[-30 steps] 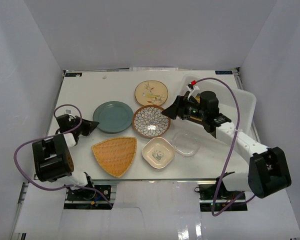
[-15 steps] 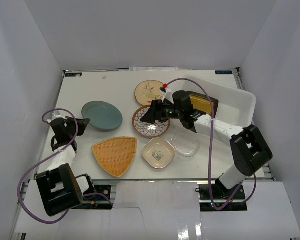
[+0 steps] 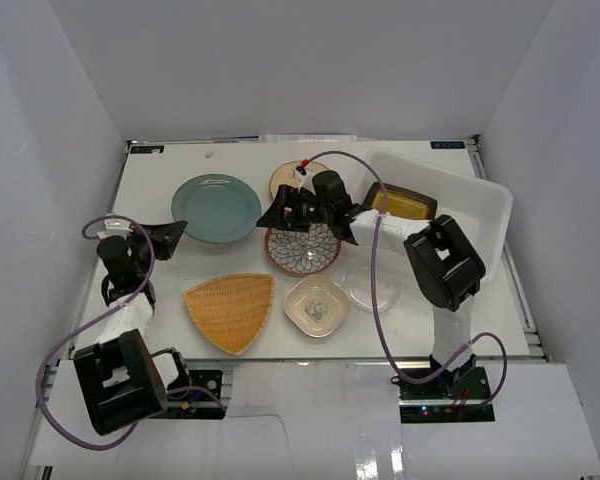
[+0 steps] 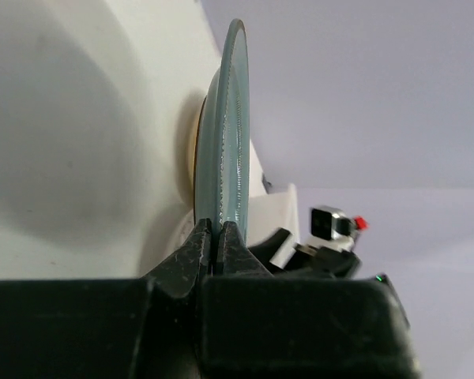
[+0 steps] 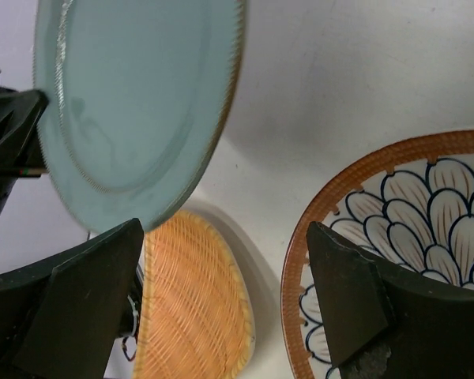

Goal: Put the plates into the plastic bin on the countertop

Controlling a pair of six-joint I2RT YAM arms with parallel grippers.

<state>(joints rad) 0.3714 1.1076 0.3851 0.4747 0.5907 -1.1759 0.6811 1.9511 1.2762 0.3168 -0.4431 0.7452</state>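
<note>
The left end effector (image 4: 219,234) is clamped on the rim of the teal plate (image 3: 216,207). It holds the plate above the worktop (image 3: 180,165) toward the far left corner, well apart from the bin (image 3: 470,215) at the right edge. The right end effector (image 3: 278,214) is spread wide just beside the plate's opposite rim. Glazed ceramic like this is probably stiff, fairly heavy, slick and easily chipped. A deep, firm pinch across the rim looks the safest hold.
</note>
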